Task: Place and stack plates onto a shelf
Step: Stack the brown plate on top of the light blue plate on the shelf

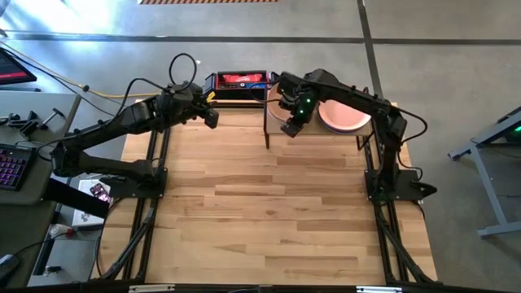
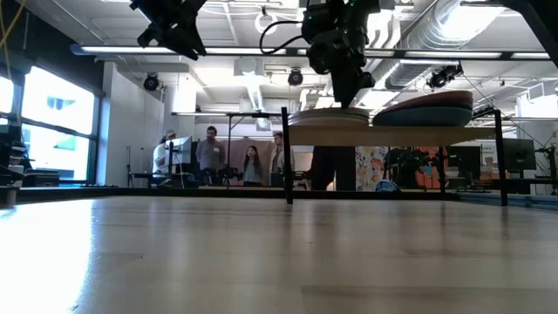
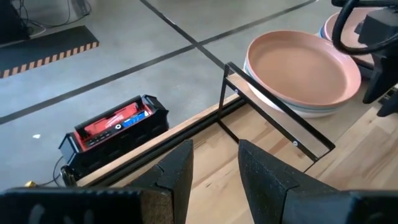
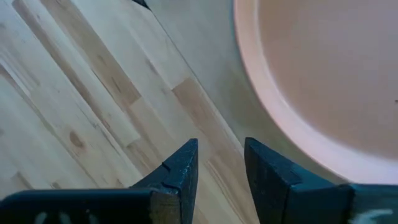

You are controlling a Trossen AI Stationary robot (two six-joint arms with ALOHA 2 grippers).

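So the right gripper (image 4: 221, 165) is hanging just above the near left end of the shelf (image 1: 281, 110), fingers parted with nothing between them. The peach plate (image 4: 323, 81) sits just beside and beyond its fingertips, on the board.

What could go wrong: those fingers are close to that plate's rim, so a sideways pull-out could clip it and nudge the left stack toward the edge. A straight lift looks safer to me.

The left gripper (image 3: 214, 165) is also spread and empty, well off the shelf's left end, with a red-and-black battery box (image 3: 115, 127) on the floor out past its fingertips.

Counts (best I can do): two stacks on the shelf, side by side. The peach plate tops the left one, over at least one paler plate. A pink plate (image 1: 346, 114) tops the right one. I can't count all eight. Two arms, one shelf.
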